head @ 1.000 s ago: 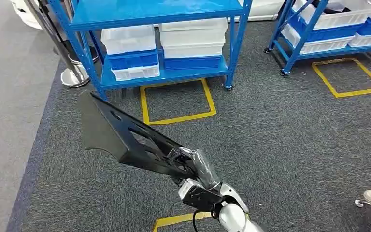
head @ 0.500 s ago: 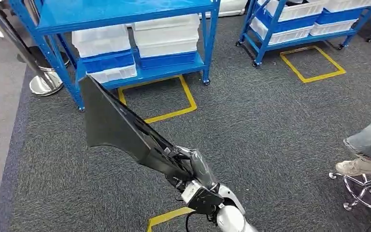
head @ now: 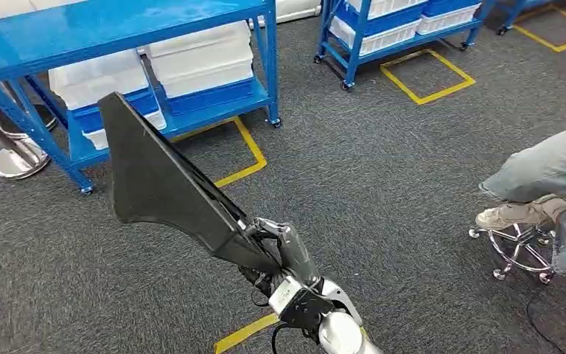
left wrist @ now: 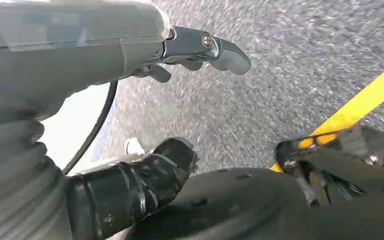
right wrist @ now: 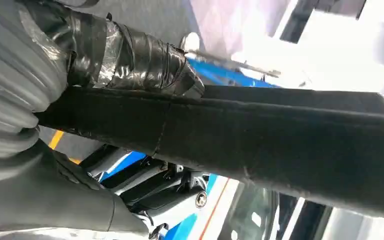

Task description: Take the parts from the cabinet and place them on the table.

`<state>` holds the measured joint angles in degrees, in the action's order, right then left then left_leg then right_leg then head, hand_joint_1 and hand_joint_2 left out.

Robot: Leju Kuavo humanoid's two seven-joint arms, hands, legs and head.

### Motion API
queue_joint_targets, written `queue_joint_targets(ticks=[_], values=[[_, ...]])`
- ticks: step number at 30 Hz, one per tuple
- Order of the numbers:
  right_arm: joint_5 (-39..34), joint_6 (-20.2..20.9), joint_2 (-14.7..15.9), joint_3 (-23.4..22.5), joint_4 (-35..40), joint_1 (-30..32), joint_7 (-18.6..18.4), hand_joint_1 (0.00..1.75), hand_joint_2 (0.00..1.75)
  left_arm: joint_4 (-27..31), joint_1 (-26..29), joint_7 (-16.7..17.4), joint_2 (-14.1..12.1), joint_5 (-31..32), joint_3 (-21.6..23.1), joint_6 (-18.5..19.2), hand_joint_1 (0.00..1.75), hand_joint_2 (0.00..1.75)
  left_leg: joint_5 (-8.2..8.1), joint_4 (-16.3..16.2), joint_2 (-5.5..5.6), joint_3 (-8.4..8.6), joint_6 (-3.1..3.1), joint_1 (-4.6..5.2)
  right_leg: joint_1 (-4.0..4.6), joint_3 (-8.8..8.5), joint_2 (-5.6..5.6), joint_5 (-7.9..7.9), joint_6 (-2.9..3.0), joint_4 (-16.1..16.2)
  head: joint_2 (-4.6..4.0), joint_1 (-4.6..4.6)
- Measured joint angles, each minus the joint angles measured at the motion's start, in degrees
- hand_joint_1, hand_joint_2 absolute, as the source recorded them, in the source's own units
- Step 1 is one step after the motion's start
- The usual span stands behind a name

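Observation:
A large flat black part (head: pixel 162 184) sticks up and to the left over the carpet in the head view. My right hand (head: pixel 280 254) grips it at its lower narrow end. Seen from the right wrist, the part (right wrist: pixel 280 135) runs as a long black edge across the picture, with my right hand's taped thumb (right wrist: pixel 130 55) pressed on it and its fingers underneath. Over the grey carpet, my left hand (left wrist: pixel 105 55) hangs with its fingers apart and holds nothing.
A blue wheeled rack (head: pixel 118 22) with white and blue bins (head: pixel 199 59) stands at the back left, a second rack (head: pixel 383 22) at the back right. Yellow squares (head: pixel 427 74) mark the carpet. A person's legs (head: pixel 545 177) rest on a stool (head: pixel 519 247) at right.
The whole view has swung: the racks have slid left and the seated person's legs have come further in at right. My right hand still holds the black part.

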<state>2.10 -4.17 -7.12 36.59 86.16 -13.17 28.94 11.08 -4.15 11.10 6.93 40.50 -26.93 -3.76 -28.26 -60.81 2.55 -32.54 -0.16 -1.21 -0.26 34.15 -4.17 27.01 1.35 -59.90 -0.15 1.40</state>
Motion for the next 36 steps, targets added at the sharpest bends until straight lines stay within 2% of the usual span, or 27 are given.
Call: queue_joint_targets(ticks=[1,4,5,7,8,10,11,12,13,14,15,16,17,20,21,22,23,25,26,27,28,29,30,31,32,35,36], values=[[0.13,-0.24,-0.13,0.18,0.02,-0.18,0.15,1.59,1.75,0.00,0.16,0.04,0.00,0.09,-0.02,-0.02,0.00,1.75,-0.78,0.99,2.30,0.44,-0.06,0.03,0.39,0.62,-0.54,0.10,-0.44,-0.66,0.00,0.02],[0.52,-0.52,-0.31,0.61,0.00,-0.38,0.35,1.59,1.75,0.00,-0.15,0.04,0.02,0.37,-0.02,-0.02,0.00,1.75,-0.64,0.81,1.09,0.39,0.60,0.31,-0.15,1.17,-2.07,-0.61,-1.53,-0.22,0.00,0.00],[0.72,-0.55,-0.31,0.77,0.02,-0.40,0.44,1.59,1.75,0.00,-0.21,0.13,0.02,0.41,-0.04,-0.07,0.00,1.75,-0.31,1.19,0.35,0.49,1.10,0.18,0.04,1.26,-2.78,-0.88,-1.97,-0.07,0.00,0.04],[0.85,-0.63,-0.29,0.83,0.00,-0.51,0.46,1.59,1.75,0.00,-0.10,0.13,0.11,0.44,-0.06,-0.24,0.00,1.75,0.23,1.98,-1.08,0.72,1.93,0.02,0.24,2.54,1.73,1.56,-2.15,-2.96,0.00,0.33],[0.94,-0.66,-0.31,0.90,0.02,-0.71,0.50,1.59,1.75,0.00,0.02,0.15,0.11,0.48,-0.07,-0.28,0.00,1.75,0.29,1.99,-1.78,0.60,2.16,0.13,0.13,4.36,2.88,3.87,-2.37,-6.82,0.00,0.31],[1.01,-0.66,-0.31,1.03,0.00,-0.75,0.55,1.59,1.75,0.00,0.32,0.13,0.07,0.48,-0.15,-0.42,0.00,1.75,0.25,1.98,-3.31,0.46,2.22,0.27,-0.08,8.17,3.59,7.42,-2.64,-15.04,0.00,0.33],[1.01,-0.63,-0.31,1.03,-0.07,-0.72,0.55,1.59,1.75,0.00,0.41,0.13,0.07,0.48,-0.20,-0.55,0.00,1.75,0.23,1.98,-4.07,0.43,2.25,0.30,-0.15,9.21,3.67,7.68,-2.69,-17.35,0.00,0.31],[1.01,-0.61,-0.29,1.03,-0.13,-0.73,0.55,1.59,1.75,0.00,0.42,0.13,0.07,0.48,-0.24,-0.66,0.00,1.75,0.20,1.98,-4.81,0.45,2.27,0.32,-0.17,8.71,3.78,6.55,-2.71,-16.63,0.00,0.35],[1.01,-0.48,-0.29,1.05,-0.13,-0.75,0.57,1.59,1.75,0.00,0.40,0.09,0.07,0.48,-0.26,-0.72,0.00,1.75,0.18,1.98,-5.43,0.51,2.26,0.33,-0.16,6.90,3.99,4.39,-2.59,-13.34,0.00,0.31],[1.01,-0.24,-0.29,1.07,-0.13,-0.87,0.59,1.59,1.75,0.00,0.33,0.00,0.09,0.48,-0.28,-0.74,0.00,1.75,0.13,1.98,-5.94,0.59,2.21,0.34,-0.11,4.33,4.44,2.03,-2.37,-8.60,0.00,0.35],[1.01,0.09,-0.31,1.14,-0.13,-1.14,0.59,1.59,1.75,0.00,0.31,-0.13,0.09,0.48,-0.31,-0.79,0.00,1.75,0.03,1.98,-6.46,0.72,2.14,0.36,0.08,1.36,5.75,-0.13,-1.96,-3.27,0.00,0.31],[1.01,0.37,-0.29,1.29,-0.15,-1.48,0.64,1.59,1.75,0.00,0.35,-0.24,0.13,0.48,-0.33,-0.81,0.00,1.75,-0.09,1.96,-6.84,0.76,1.96,0.52,0.63,-0.13,8.49,0.18,-1.55,-0.07,0.00,0.33],[1.01,0.68,-0.31,1.49,-0.13,-1.83,0.68,1.59,1.75,0.00,0.40,-0.31,0.13,0.46,-0.35,-0.81,0.00,1.75,-0.24,1.78,-7.34,0.66,1.61,0.79,1.27,-0.28,8.61,0.23,-1.26,0.69,0.00,0.31],[1.01,1.03,-0.29,1.79,-0.15,-1.95,0.85,1.59,1.75,0.00,0.18,-0.33,0.24,0.41,-0.37,-0.87,0.00,1.75,-0.25,2.16,-9.16,1.15,0.90,0.80,1.31,0.02,6.64,-0.07,-0.77,0.92,0.00,0.33],[1.01,1.33,-0.31,1.92,-0.17,-1.94,0.90,1.59,1.75,0.00,0.14,-0.33,0.20,0.35,-0.39,-0.96,0.00,1.75,-0.96,1.69,-7.96,0.88,0.43,0.59,0.49,-0.47,6.24,-0.48,-0.34,1.61,0.00,0.26],[0.98,1.70,-0.33,2.05,-0.28,-2.27,0.96,1.59,1.75,0.00,0.21,-0.35,0.20,0.28,-0.46,-1.05,0.00,1.75,-2.16,0.23,-5.41,0.49,0.36,0.49,0.48,-0.50,5.68,-0.63,-0.09,1.76,0.00,0.35],[0.92,1.97,-0.46,2.21,-0.48,-2.73,0.98,1.59,1.75,0.00,0.28,-0.37,0.26,0.22,-0.55,-1.05,0.00,1.75,-4.43,-3.34,-3.96,-1.09,0.35,0.48,0.43,-0.38,5.17,-0.75,0.33,1.75,0.00,0.17],[0.85,2.54,-0.61,2.41,-0.92,-2.95,1.07,1.59,1.75,0.00,0.46,-0.35,0.26,0.20,-0.77,-1.05,0.00,1.75,-8.54,-12.62,-2.98,-5.43,0.10,0.47,0.50,-0.29,3.82,-0.75,0.40,1.68,0.00,0.22],[0.79,2.67,-0.61,2.45,-1.16,-2.94,1.07,1.59,1.75,0.00,0.49,-0.35,0.26,0.20,-0.83,-1.07,0.00,1.75,-8.86,-15.18,-2.95,-6.71,-0.04,0.46,0.51,-0.25,3.14,-0.75,0.40,1.56,0.00,0.22],[0.79,2.80,-0.61,2.47,-1.42,-2.94,1.07,1.59,1.75,0.00,0.58,-0.35,0.26,0.20,-0.87,-1.16,0.00,1.75,-7.91,-15.10,-2.95,-6.79,-0.10,0.40,0.46,-0.24,2.43,-0.74,0.39,1.40,0.00,0.22],[0.72,2.86,-0.61,2.47,-1.66,-2.97,1.09,1.59,1.75,0.00,0.60,-0.29,0.26,0.20,-0.92,-1.22,0.00,1.75,-5.92,-12.75,-2.89,-5.82,-0.14,0.32,0.36,-0.22,1.67,-0.69,0.32,1.21,0.00,0.22],[0.68,3.14,-0.68,2.47,-1.77,-3.00,1.12,1.59,1.75,0.00,0.70,-0.20,0.26,0.20,-1.05,-1.27,0.00,1.75,-2.99,-8.01,-2.64,-3.72,-0.21,0.14,0.21,-0.23,0.79,-0.59,0.16,0.91,0.00,0.22],[0.68,3.38,-0.79,2.47,-1.84,-3.08,1.14,1.59,1.75,0.00,0.73,-0.15,0.26,0.20,-1.16,-1.35,0.00,1.75,-0.49,-3.21,-1.62,-1.59,-0.36,-0.15,0.05,-0.19,0.06,-0.39,-0.14,0.53,0.00,0.22],[0.66,3.69,-0.94,2.47,-1.99,-3.22,1.18,1.59,1.75,0.00,0.90,-0.11,0.28,0.20,-1.25,-1.38,0.00,1.75,-0.41,-0.28,1.29,-0.31,-0.55,-0.52,0.06,0.23,-0.53,-0.12,-0.57,-0.01,0.00,0.26],[0.61,3.82,-1.07,2.52,-2.05,-3.51,1.25,1.59,1.75,-0.02,0.94,-0.11,0.37,0.20,-1.33,-1.40,0.00,1.75,-0.70,0.88,2.08,0.02,-0.34,-0.41,0.17,0.87,-1.22,0.03,-0.94,-0.83,0.00,0.28],[0.55,3.91,-1.20,2.54,-2.19,-3.54,1.36,1.59,1.75,-0.02,0.61,-0.11,0.39,0.13,-1.71,-1.68,0.00,1.75,-0.37,0.54,0.54,-0.21,0.59,0.06,-0.17,1.33,-2.68,-0.70,-2.05,-0.17,0.00,0.26],[0.55,3.91,-1.20,2.54,-2.21,-3.54,1.36,1.59,1.75,-0.02,0.63,-0.11,0.50,0.13,-1.73,-1.71,0.00,1.75,0.03,1.25,-0.19,-0.04,1.19,-0.35,-0.14,1.55,-2.73,-0.58,-2.19,-0.42,0.00,0.26]])
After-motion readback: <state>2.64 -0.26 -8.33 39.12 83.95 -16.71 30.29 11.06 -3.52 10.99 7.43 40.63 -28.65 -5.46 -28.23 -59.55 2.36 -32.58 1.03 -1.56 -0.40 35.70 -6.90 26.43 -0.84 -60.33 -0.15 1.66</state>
